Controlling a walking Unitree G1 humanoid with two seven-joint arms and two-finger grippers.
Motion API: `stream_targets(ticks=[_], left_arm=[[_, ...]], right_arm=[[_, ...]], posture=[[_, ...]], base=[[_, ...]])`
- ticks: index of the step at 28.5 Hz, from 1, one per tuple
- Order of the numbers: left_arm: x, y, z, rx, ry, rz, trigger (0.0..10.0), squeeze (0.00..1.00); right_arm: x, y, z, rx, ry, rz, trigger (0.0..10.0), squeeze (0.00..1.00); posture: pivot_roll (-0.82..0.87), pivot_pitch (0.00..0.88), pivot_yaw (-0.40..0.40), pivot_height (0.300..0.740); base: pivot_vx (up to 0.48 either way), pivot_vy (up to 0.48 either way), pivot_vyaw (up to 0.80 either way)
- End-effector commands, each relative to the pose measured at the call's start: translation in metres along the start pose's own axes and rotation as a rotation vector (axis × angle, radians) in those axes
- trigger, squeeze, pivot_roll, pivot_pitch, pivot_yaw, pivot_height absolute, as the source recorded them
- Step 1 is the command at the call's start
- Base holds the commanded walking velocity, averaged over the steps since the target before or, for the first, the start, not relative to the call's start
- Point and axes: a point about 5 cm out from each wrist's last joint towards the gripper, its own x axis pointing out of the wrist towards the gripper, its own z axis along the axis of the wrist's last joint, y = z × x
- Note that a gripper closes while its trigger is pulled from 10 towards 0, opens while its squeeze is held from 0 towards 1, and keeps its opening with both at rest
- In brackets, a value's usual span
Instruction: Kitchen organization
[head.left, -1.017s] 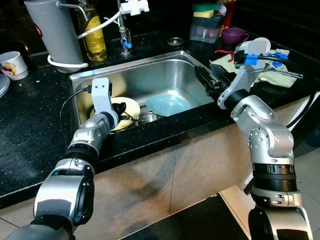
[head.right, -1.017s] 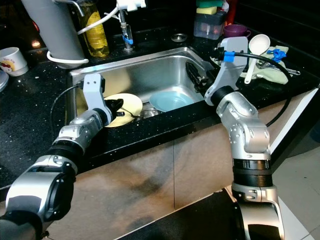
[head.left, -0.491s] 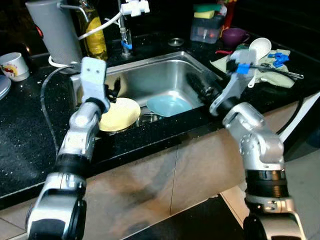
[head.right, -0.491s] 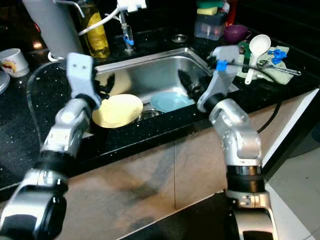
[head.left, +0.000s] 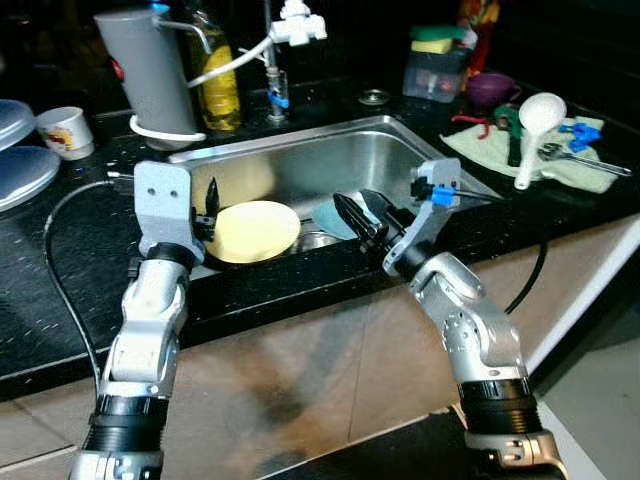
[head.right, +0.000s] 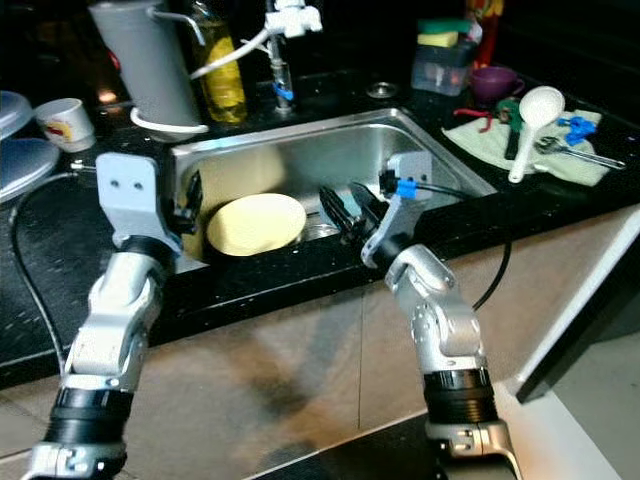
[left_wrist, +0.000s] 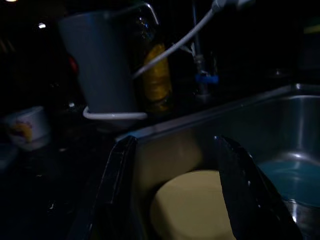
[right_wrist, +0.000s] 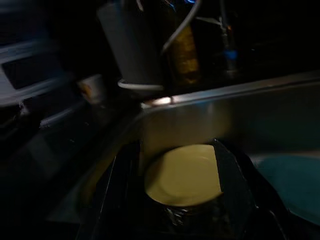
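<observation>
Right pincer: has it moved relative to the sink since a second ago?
Yes. The right pincer has swung from the sink's right rim toward the yellow plate.

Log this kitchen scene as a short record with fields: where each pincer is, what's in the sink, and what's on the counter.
left pincer: open, at the sink's left edge, beside the yellow plate
right pincer: open, over the sink, pointing toward the yellow plate
sink contents: yellow plate, teal plate partly behind the right pincer
counter left: white mug, grey jug, oil bottle
counter right: white ladle on a cloth, purple cup
</observation>
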Motion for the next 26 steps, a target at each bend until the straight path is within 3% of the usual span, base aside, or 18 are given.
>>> stream_targets(ticks=[1, 15, 23, 26], left_arm=[[-0.007, -0.003, -0.002, 0.020, 0.025, -0.010, 10.0, 0.00], [-0.042, -0.025, -0.005, 0.039, 0.104, -0.096, 10.0, 0.00], [-0.057, -0.029, -0.013, 0.045, 0.158, -0.128, 10.0, 0.00], [-0.076, -0.031, -0.021, 0.012, 0.231, -0.142, 10.0, 0.00]], right_arm=[[0.000, 0.004, -0.002, 0.013, -0.017, 0.010, 10.0, 0.00], [-0.030, -0.001, -0.021, 0.050, -0.029, -0.031, 10.0, 0.00], [-0.040, -0.004, -0.038, -0.042, 0.062, -0.056, 10.0, 0.00], [-0.051, -0.006, -0.053, -0.107, 0.148, -0.080, 10.0, 0.00]], posture=[[0.01, 0.000, 0.023, 0.740], [0.00, 0.000, 0.036, 0.740], [0.01, 0.000, 0.033, 0.740], [0.01, 0.000, 0.030, 0.740]], base=[[-0.315, 0.000, 0.00], [-0.338, 0.000, 0.00], [-0.343, 0.000, 0.00], [-0.352, 0.000, 0.00]])
